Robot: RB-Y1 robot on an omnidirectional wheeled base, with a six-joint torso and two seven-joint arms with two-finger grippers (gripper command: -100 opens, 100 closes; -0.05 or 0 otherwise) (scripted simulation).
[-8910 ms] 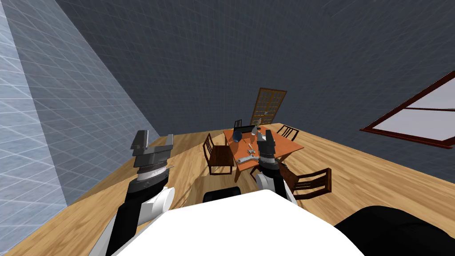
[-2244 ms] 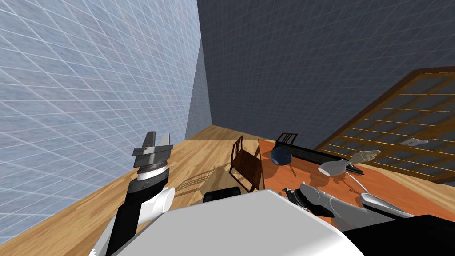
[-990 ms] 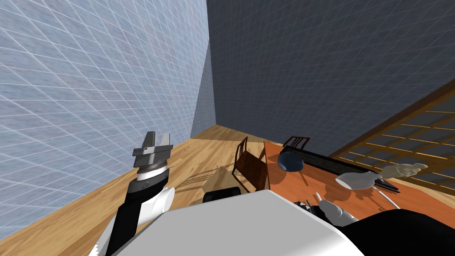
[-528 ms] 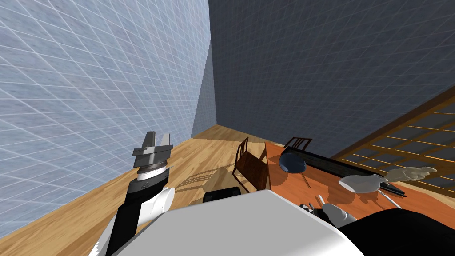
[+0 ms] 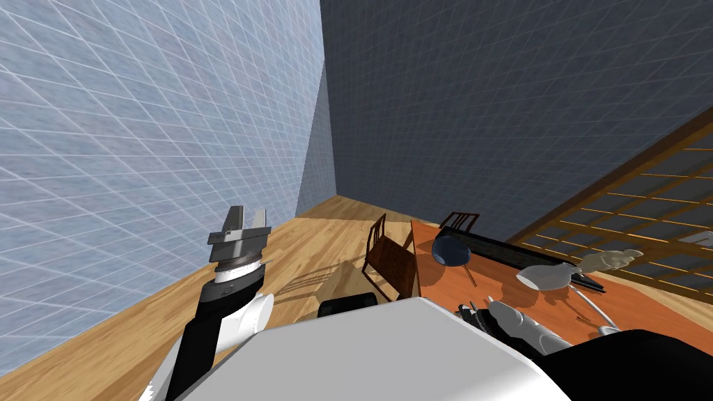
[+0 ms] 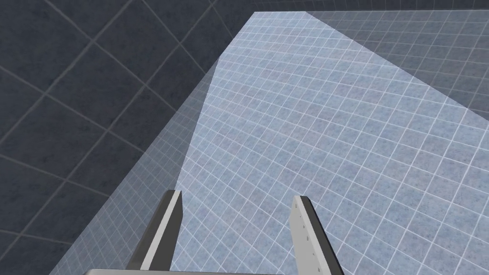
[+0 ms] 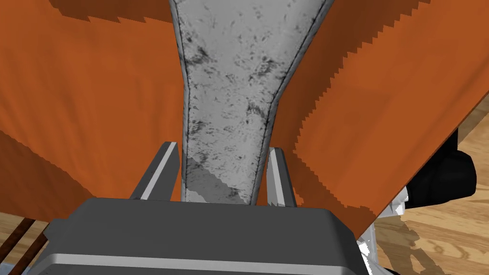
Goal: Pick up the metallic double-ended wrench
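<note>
The wrench [image 7: 229, 71] is a mottled grey metal bar that widens away from my hand, and the orange tabletop [image 7: 71, 95] lies behind it. My right gripper [image 7: 222, 150] is shut on its narrow shank, one finger pressing each side. In the head view this right gripper [image 5: 473, 313] is at the near edge of the orange table [image 5: 445, 289]. Over the wooden floor on my left side, the left gripper [image 5: 241, 221] is raised and open, with nothing between its fingers [image 6: 305, 229].
On the table are a dark blue round pan [image 5: 449, 249], a long black object [image 5: 515, 254] and a white vessel [image 5: 546, 276]. Dark wooden chairs [image 5: 390, 257] stand at the table's left and far [image 5: 459, 220] sides. A lattice door [image 5: 627, 209] is at the right.
Since the earliest frame I have moved up to the table. Over the last second my head view swung slightly, and my right arm now reaches a little further along the table's near edge.
</note>
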